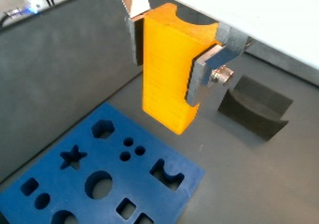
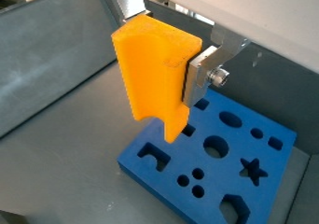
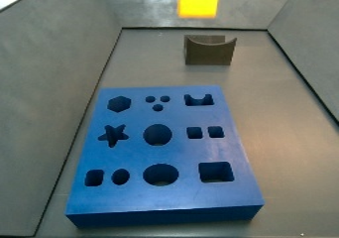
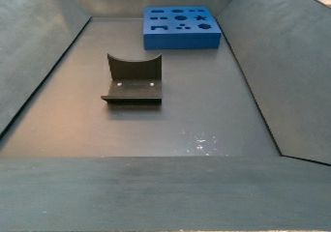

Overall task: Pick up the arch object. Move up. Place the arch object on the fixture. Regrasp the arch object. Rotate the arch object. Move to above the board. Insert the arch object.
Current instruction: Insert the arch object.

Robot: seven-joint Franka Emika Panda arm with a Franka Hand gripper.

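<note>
High above the grey floor, the gripper (image 1: 173, 43) squeezes the arch object (image 1: 173, 71) between its 2 fingers (image 1: 207, 71), above the board (image 1: 106, 172), near the fixture (image 1: 256, 104).

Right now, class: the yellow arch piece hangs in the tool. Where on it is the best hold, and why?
Grip the arch object across its long flat side faces near the upper end, as the tool does now, above the board. Those faces are parallel, and the lower end stays free for insertion.
</note>
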